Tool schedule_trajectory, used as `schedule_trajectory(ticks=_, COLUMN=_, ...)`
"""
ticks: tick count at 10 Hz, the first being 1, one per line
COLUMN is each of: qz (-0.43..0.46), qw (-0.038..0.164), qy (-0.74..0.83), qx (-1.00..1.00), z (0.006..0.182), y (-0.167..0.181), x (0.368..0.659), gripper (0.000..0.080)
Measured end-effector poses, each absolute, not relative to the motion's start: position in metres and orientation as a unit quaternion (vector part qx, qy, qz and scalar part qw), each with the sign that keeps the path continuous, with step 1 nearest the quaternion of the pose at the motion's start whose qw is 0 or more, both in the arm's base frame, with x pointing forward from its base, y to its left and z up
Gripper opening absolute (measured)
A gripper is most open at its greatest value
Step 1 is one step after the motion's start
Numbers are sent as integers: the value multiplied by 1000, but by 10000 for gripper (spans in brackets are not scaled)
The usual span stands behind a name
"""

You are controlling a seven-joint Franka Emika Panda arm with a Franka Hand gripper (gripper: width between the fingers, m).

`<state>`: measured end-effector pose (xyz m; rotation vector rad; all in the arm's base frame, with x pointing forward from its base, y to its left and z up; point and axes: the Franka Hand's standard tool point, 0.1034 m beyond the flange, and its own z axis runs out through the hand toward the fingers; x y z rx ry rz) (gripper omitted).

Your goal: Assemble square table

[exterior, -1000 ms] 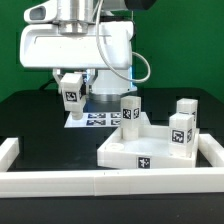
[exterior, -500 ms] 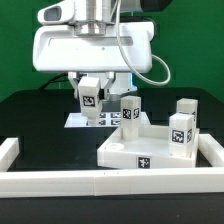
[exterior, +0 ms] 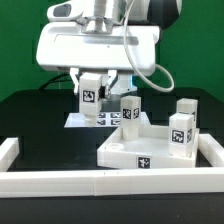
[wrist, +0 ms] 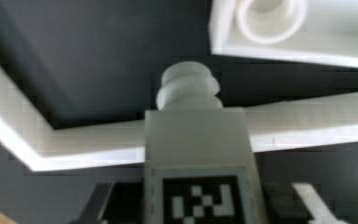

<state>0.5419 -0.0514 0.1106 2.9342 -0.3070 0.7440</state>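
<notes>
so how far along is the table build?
Three legs already stand upright on the tabletop slab; whether they are fully seated can't be told. The gripper is carrying the fourth leg above the table beside the slab. Left: bring it over the slab's remaining corner and fit it.

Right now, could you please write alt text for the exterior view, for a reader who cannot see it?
The robot's hand holds a white leg block in the air above the black table, on the exterior view's left of the square tabletop slab. Three leg blocks already stand on the slab, and a low white barrier wall runs along the front.
</notes>
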Motion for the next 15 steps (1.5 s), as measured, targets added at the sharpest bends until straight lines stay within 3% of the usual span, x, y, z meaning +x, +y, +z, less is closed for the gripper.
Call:
schedule_trajectory(ticks=5, qz=252, qw=39, qy=-76, qx=964, z=98, y=-10, x=561, gripper=285)
schedule_trajectory(ticks=15, qz=255, qw=53, qy=-65, qx=963, z=82, y=-15, x=548, gripper=285)
